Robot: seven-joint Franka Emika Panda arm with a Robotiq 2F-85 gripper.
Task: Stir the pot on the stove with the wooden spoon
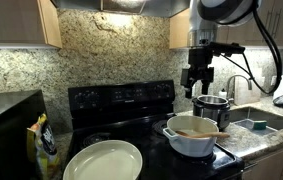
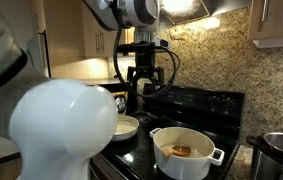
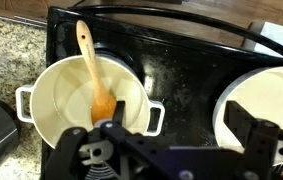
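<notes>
Wrist view: gripper [image 3: 176, 125] comes in from the bottom edge, fingers spread wide, nothing between them and touching nothing. Both exterior views agree: gripper [image 1: 198, 78] [image 2: 146, 80] hangs in the air above the stove, clear of the pot, jaws apart and empty.

Wooden spoon [image 3: 93, 70] lies in the pot [image 3: 41, 100]. Its long axis is a steep diagonal: bowl end down near the pot's middle, handle rising to the upper left and out over the rim, towards the stove edge at the top of that picture. In an exterior view the wooden spoon [image 1: 197, 130] reads as a near-level brown bar across the pot mouth; the angle is clearer from the wrist. In the other, the spoon shows inside the pot [image 2: 186, 152].

Pot [image 1: 191, 142] sits on the stove [image 1: 121, 105] at its front corner, next to the granite counter on the sink side. Stove top [image 3: 181, 70] is black, with coil burners.

Steel pot [image 1: 213, 104] stands just behind the white pot, near the counter edge. Large pale dish [image 1: 103, 160] sits at the opposite front corner of the stove, well apart from the pot. Sink [image 1: 256, 123] shows in one exterior view only.
</notes>
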